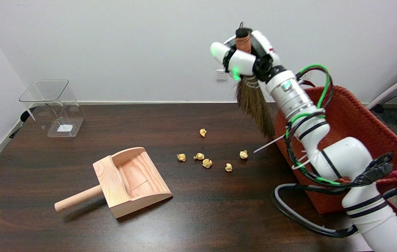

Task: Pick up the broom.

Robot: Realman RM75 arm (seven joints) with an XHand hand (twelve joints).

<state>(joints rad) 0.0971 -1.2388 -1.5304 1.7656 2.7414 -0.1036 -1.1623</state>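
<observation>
My right hand is raised high above the table at the back right, its fingers wrapped around the brown handle of the small broom. The broom hangs clear of the table. Its handle top with a black loop sticks up out of the hand, and the brown bristles point down and slightly right, just in front of the left rim of the orange woven basket. The hand covers the middle of the handle.
Several crumpled yellow paper balls lie scattered on the dark table below the broom. A wooden dustpan lies at front left, handle pointing left. A clear plastic bin stands at the back left. Cables loop beside the arm.
</observation>
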